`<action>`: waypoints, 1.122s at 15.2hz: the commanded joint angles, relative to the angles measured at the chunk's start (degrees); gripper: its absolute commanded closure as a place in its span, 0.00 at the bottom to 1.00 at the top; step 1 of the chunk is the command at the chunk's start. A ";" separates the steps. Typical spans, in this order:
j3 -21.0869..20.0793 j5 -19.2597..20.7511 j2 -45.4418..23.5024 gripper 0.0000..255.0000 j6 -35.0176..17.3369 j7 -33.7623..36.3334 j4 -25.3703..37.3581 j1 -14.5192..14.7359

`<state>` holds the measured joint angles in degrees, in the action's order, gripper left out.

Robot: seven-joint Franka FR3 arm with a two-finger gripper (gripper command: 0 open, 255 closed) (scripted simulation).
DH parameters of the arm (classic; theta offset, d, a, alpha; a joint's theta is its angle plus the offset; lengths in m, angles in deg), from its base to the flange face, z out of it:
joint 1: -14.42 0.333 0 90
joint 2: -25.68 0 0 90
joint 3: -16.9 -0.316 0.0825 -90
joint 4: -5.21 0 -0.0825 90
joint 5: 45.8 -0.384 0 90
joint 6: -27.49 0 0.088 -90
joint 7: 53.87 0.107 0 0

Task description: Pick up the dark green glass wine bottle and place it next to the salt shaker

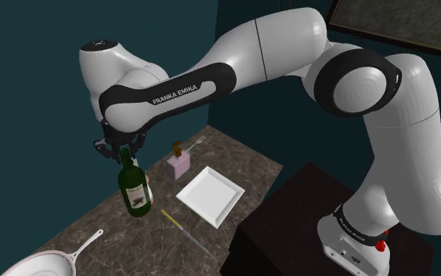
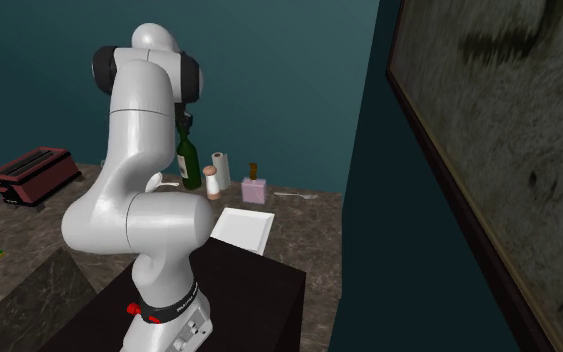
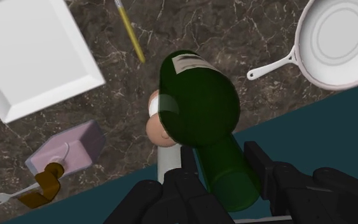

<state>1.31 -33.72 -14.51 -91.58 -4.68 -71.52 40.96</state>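
Observation:
The dark green wine bottle [image 1: 135, 190] with a white label stands slightly tilted over the marble counter [image 1: 234, 161]. My gripper [image 1: 123, 149] is shut on its neck from above. In the wrist view the fingers [image 3: 260, 160] clasp the neck of the bottle [image 3: 199, 105]. Its body partly hides the small salt shaker [image 3: 154, 121] right beside it. In the second exterior view the bottle [image 2: 187, 160] rises just left of the salt shaker [image 2: 212, 182], under the gripper [image 2: 184, 122]. Whether the bottle's base touches the counter I cannot tell.
A pink dispenser [image 1: 178, 164], a fork [image 1: 196, 144] and a white square plate [image 1: 210, 194] lie toward the shoulder view's right of the bottle. A yellow-handled knife [image 1: 181, 227] and a white pan [image 1: 42, 265] lie nearer. A white roll [image 2: 221, 168] stands behind the shaker; a toaster [image 2: 34, 175] sits far left.

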 commanded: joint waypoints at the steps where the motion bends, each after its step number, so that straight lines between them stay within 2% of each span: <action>1: 0.10 0.17 -0.44 1.00 -1.18 0.18 -0.68 0.04; 17: 1.37 1.75 -6.66 1.00 -9.48 1.18 -2.85 0.62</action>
<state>2.60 -32.07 -20.83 -100.54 -3.59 -74.23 41.53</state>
